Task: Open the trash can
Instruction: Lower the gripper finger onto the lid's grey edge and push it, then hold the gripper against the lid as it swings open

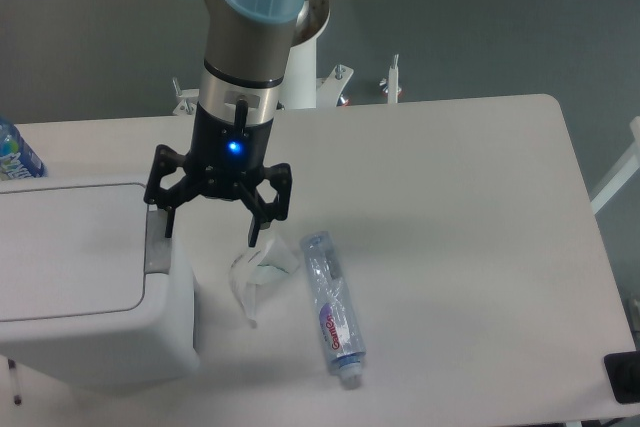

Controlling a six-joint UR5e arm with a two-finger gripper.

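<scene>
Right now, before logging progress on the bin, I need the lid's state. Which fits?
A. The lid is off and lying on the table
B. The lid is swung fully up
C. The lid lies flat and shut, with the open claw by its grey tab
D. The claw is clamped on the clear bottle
C: the trash can has its lid lying flat, and the open claw hangs beside the grey tab, gripping nothing.

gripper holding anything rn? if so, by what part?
Nothing held. The gripper is open, fingers spread with only air between them, above the grey push tab at the trash can lid's right edge.
</scene>
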